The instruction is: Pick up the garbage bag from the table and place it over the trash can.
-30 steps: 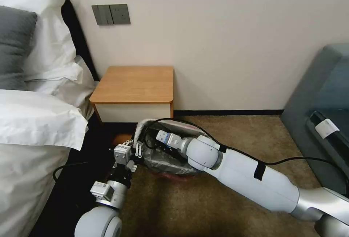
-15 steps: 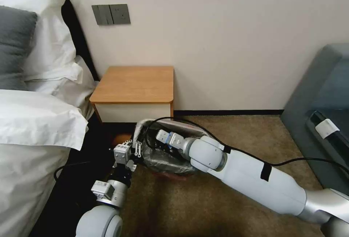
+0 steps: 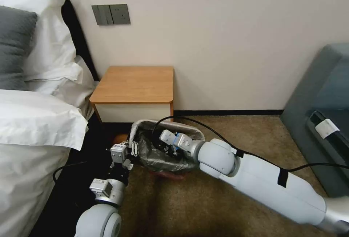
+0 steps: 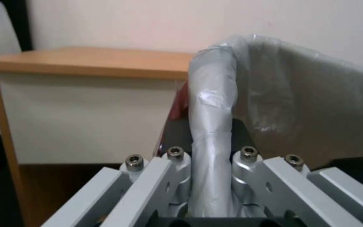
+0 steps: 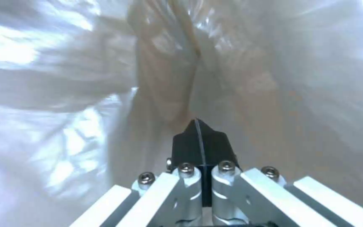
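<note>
The trash can (image 3: 189,131) stands on the carpet in front of the table (image 3: 134,84), lined with the grey garbage bag (image 3: 152,159). The can's red body shows below the bag on the near side. At the can's left rim, my left gripper (image 3: 132,150) is shut on a bunched strip of the garbage bag (image 4: 211,126), pinched between its black pads (image 4: 177,135). My right gripper (image 3: 168,149) reaches down inside the lined can. Its fingers (image 5: 190,142) are pressed together, with crinkled film all around them.
A bed with white linen (image 3: 32,120) lies to the left, close to my left arm. A grey sofa (image 3: 320,95) stands at the right. A black cable (image 3: 203,129) runs over the can along my right arm. Open brown carpet (image 3: 232,131) lies between can and sofa.
My right arm has drawn back to the right, its gripper shifting right inside the can. The left gripper has moved slightly left with the bag, and the bag's mouth is spread wider.
</note>
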